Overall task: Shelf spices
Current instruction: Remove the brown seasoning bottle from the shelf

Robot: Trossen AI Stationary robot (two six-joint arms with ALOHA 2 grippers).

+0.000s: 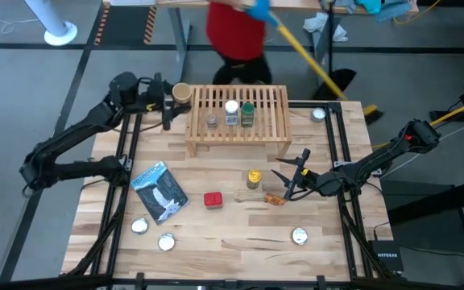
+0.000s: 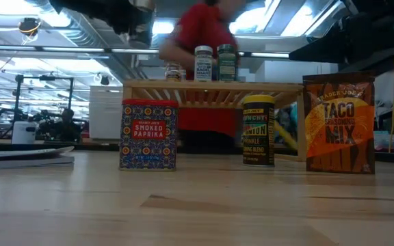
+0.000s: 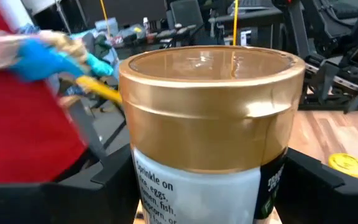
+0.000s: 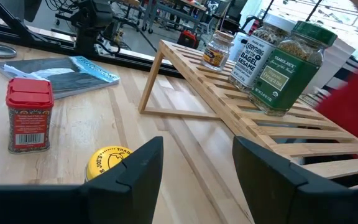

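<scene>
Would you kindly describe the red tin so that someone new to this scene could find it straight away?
Start at the light-wood shelf at the back of the table, then come forward onto the open tabletop. The red tin stands there between the blue-and-white pouch and the yellow-lidded jar. It alone is square-sided and red, labelled smoked paprika.

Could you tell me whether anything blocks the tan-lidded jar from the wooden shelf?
Nothing visible does: the left gripper holds the tan-lidded jar beside the slatted wooden shelf, whose near end is bare.
</scene>
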